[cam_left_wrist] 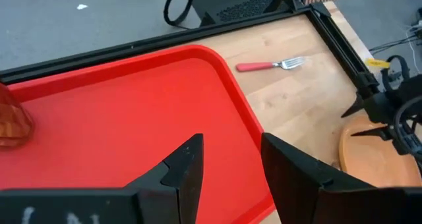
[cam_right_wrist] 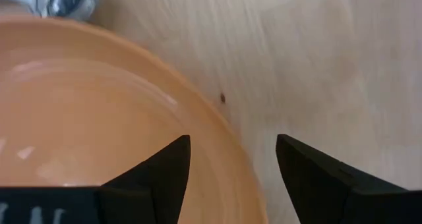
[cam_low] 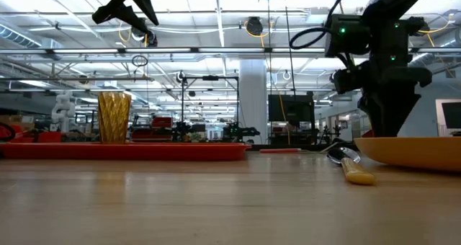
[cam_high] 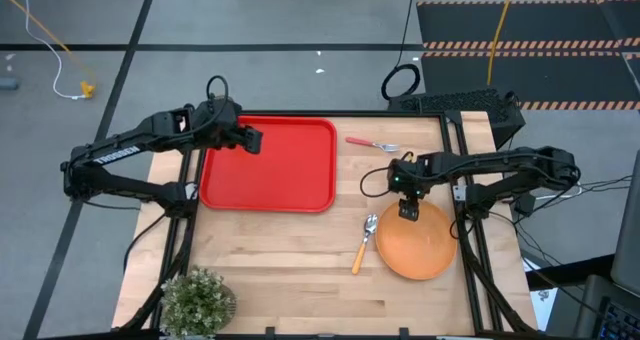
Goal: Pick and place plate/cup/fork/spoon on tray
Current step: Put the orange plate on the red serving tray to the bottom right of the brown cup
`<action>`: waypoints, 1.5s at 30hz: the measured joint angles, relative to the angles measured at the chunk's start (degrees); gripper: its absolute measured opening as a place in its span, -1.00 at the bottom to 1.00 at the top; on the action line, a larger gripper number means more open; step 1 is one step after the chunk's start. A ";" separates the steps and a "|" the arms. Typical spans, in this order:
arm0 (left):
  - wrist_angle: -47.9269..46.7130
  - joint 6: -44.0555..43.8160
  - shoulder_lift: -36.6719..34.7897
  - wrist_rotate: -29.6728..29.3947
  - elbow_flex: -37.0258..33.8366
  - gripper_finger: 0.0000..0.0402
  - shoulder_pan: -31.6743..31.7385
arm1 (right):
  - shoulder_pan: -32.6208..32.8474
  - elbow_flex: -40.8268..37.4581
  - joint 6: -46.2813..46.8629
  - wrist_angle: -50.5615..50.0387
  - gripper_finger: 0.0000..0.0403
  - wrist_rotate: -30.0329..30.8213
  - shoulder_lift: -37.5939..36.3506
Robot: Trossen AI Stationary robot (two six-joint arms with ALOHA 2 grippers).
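Right gripper is half open and closing, with the big round orange plastic plate's rim between its fingers.

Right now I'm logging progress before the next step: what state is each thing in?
cup: upright on tray
tray: holds only the cup
plate: on table, off tray
fork: on table, beside tray
spoon: on table, beside plate
left gripper: open above tray
right gripper: open, straddling plate's rim
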 joint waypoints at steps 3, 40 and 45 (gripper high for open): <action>-0.01 0.81 0.00 -0.02 0.00 -0.24 0.00 | 0.02 0.00 -4.62 1.97 0.03 0.49 0.09; -0.26 4.57 0.00 0.01 -0.02 -0.24 0.04 | 0.02 7.84 -0.28 -7.41 -1.00 -8.68 1.57; -0.26 4.97 0.00 0.01 -0.02 -0.24 0.04 | 0.02 15.35 5.47 -11.06 -1.00 -8.72 1.55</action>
